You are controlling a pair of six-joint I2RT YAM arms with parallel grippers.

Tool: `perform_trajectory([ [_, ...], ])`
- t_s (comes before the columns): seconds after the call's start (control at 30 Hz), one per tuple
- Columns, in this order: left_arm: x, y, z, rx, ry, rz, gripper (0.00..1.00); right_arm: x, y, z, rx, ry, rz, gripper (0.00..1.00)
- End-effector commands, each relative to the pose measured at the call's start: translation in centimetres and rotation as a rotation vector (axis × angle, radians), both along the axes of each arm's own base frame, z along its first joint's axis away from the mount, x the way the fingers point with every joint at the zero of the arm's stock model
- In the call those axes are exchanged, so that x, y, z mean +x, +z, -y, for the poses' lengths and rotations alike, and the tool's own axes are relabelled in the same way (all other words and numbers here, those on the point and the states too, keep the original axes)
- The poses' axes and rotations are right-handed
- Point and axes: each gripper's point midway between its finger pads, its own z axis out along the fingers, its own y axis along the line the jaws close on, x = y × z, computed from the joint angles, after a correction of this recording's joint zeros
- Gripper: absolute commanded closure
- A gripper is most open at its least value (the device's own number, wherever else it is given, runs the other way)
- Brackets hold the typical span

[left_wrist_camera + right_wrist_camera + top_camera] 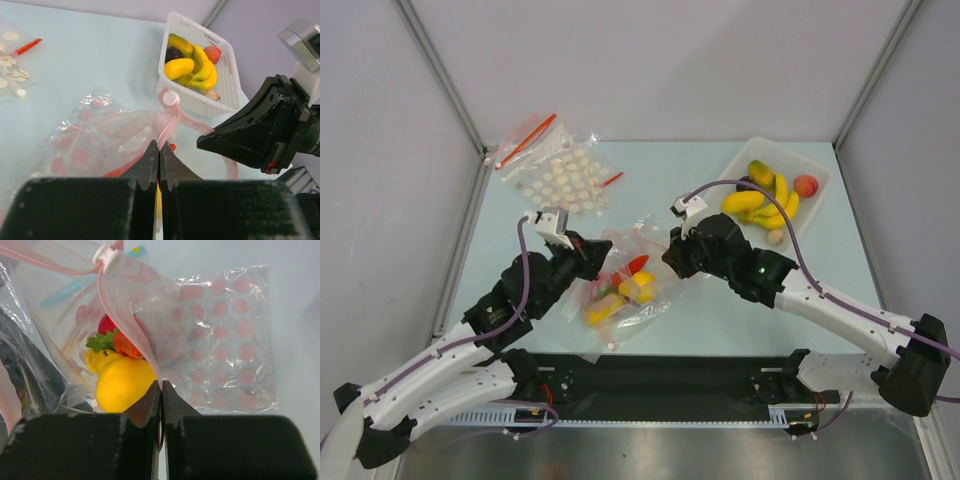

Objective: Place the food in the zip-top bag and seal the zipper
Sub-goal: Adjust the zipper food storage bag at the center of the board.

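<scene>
From above, we see both arms reaching in from the near corners and meeting at mid-table. The left arm (470, 345) runs up and to the right with its elbow low. The left gripper (592, 256) points right at the zip-top bag (625, 302), which lies crumpled on the table (740, 320) between the two claws. The right arm (840, 312) slants up and to the left, and the right gripper (670, 256) faces left at the bag's upper right corner. The food (638, 284) shows through the film, a red piece above yellow ones. Bananas (775, 208) and other toy fruit fill the white basket (792, 152) at the far right. A white-dotted bag (560, 182) lies at the far left.

From the left wrist, we find that gripper's fingers pressed together, with the bag's film caught between their tips. Just beyond them the zipper (173, 119) rises as a pink strip to a round slider (171, 98). The right gripper's black wedge comes in from the right, close against the strip. A pink-dotted bag (70, 150) lies low at the left.

From the right wrist, we see its fingers closed to a thin seam, pinching the bag's edge. A yellow fruit (125, 385) and a red piece (125, 342) sit inside the bag, just left of the fingertips. The pink-dotted bag lies flat to the right.
</scene>
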Motion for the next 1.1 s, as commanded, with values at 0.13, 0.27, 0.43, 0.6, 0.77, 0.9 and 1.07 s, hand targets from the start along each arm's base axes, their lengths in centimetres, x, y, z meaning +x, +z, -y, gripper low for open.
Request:
perform_trajectory([
  [0.13,-1.3,0.7,5.5,0.0,-0.257,-0.039,0.98,0.1,3.6,0.3,0.136,-0.031,0.068,1.0],
  [0.27,-2.2,0.1,7.8,-0.001,-0.368,-0.057,0.91,0.1,4.5,0.3,0.208,-0.005,0.083,1.0],
  [0.43,-3.2,-0.1,9.2,-0.006,-0.453,-0.048,0.63,0.3,4.1,0.0,0.245,0.027,0.066,1.0],
  [0.6,-3.1,0.4,8.5,0.001,-0.431,-0.028,0.27,1.0,3.6,0.4,0.243,0.012,0.042,0.98],
  [0.77,-2.8,2.3,5.8,-0.044,-0.32,0.043,0.14,1.8,3.4,1.5,0.269,0.007,0.009,0.68],
  [0.9,-2.0,1.6,4.9,-0.036,-0.254,0.039,0.16,1.8,3.5,1.9,0.318,0.027,-0.028,0.57],
  [1.07,-1.2,0.1,5.9,0.018,-0.258,-0.01,0.19,1.7,3.0,2.0,0.36,0.037,-0.1,0.39],
])
